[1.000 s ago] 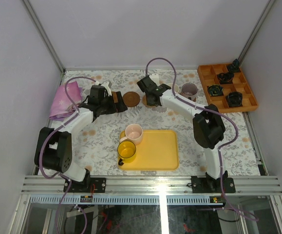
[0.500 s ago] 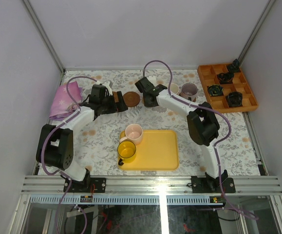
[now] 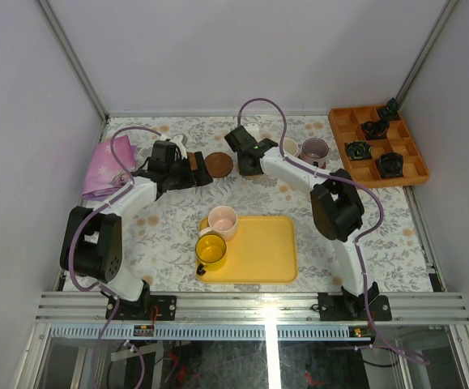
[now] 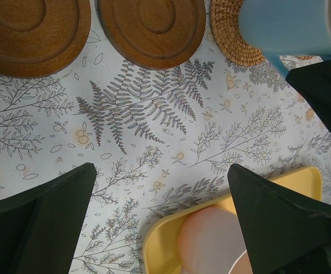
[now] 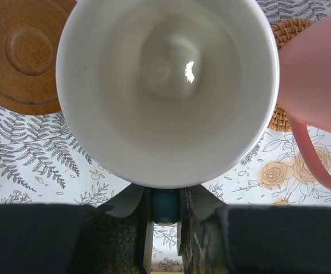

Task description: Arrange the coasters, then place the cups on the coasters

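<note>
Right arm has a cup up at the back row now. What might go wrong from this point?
1. The right gripper holds the light blue cup by its handle, very close to the salmon pink cup. Lowering or letting go may knock that cup.
2. In the left wrist view the blue cup looks offset over the woven coaster, so it may land off-centre.

Fern-print table (image 3: pixel 173 223) bears coasters (image 3: pixel 218 164), yellow tray (image 3: pixel 258 251), purple cloth (image 3: pixel 108 166).
</note>
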Controlling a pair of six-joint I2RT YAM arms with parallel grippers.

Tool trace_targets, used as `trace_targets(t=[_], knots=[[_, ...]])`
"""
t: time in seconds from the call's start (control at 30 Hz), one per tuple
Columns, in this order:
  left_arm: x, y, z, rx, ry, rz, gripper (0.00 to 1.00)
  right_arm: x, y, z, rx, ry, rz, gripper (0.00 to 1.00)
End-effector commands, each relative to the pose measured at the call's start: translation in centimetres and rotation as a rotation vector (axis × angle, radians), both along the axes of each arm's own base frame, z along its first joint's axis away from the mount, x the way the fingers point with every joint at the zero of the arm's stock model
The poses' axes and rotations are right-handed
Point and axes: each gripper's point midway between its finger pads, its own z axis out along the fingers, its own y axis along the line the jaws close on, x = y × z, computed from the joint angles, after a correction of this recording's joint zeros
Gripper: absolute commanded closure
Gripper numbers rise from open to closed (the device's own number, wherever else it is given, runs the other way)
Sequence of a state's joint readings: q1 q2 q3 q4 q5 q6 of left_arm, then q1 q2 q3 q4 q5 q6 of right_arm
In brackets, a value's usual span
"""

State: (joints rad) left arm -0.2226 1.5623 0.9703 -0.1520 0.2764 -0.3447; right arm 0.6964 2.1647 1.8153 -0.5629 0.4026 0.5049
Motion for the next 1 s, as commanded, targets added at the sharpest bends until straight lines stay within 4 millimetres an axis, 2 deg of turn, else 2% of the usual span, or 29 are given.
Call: trace_targets(t=[0.0,0.33,0.97], knots=[[1.1,-0.2,1.1,0.007,-0.048,-0.01,0.0,3.2,0.4,3.9,0.054,-0.139,-0.051,1.0],[1.1,-0.2,1.1,0.006,-0.048,-0.011,0.0,3.5,0.1,3.0,0.057,-0.124,-0.065,1.0],[1.0,-0.2,0.9,0.005,-0.041,-0.012,0.0,3.1,0.8,2.9,0.102,-0.101,-0.045,1.0]])
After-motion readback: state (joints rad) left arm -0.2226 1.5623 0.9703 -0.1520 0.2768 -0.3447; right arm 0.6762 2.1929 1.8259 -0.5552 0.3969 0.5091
